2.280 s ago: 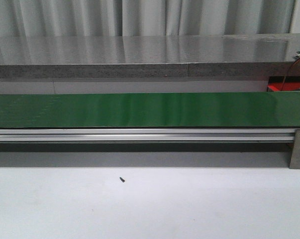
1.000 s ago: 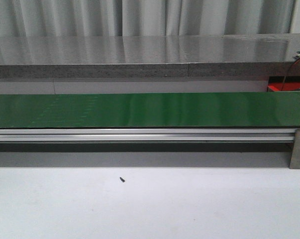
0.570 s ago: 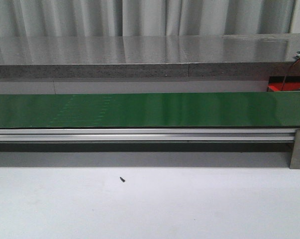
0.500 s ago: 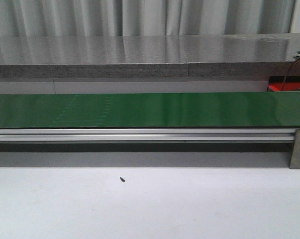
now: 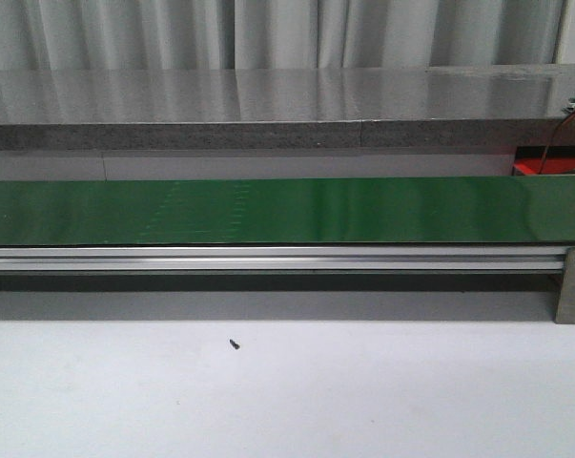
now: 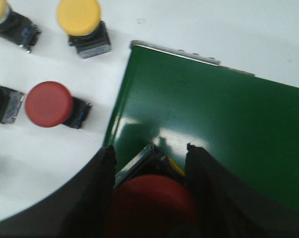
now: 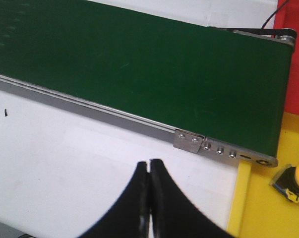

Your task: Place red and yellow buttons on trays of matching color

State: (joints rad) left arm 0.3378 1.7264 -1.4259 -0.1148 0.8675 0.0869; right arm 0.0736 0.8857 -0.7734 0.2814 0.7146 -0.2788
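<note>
Green belt (image 5: 287, 210) faint marks shifted rightward, left hand (image 6: 151, 163) seemingly clamping red button (image 6: 151, 206)

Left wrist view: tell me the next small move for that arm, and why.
Probably lower the left gripper a little and open it. It is shut on a red button and hangs over the end of the green belt, which is bare there. More red and yellow buttons wait on the white table beside the belt.

One red button (image 6: 150, 206) sits clamped between the left gripper's (image 6: 150, 163) fingers, over the green belt's end. Loose on the white table: another red button (image 6: 49, 104) on its side, plus yellow buttons (image 6: 80, 20) around 12 o'clock of it. One more yellow button (image 7: 294, 182) lies on the yellow tray (image 7: 268, 208), red tray (image 7: 294, 74) at its 12.
</note>
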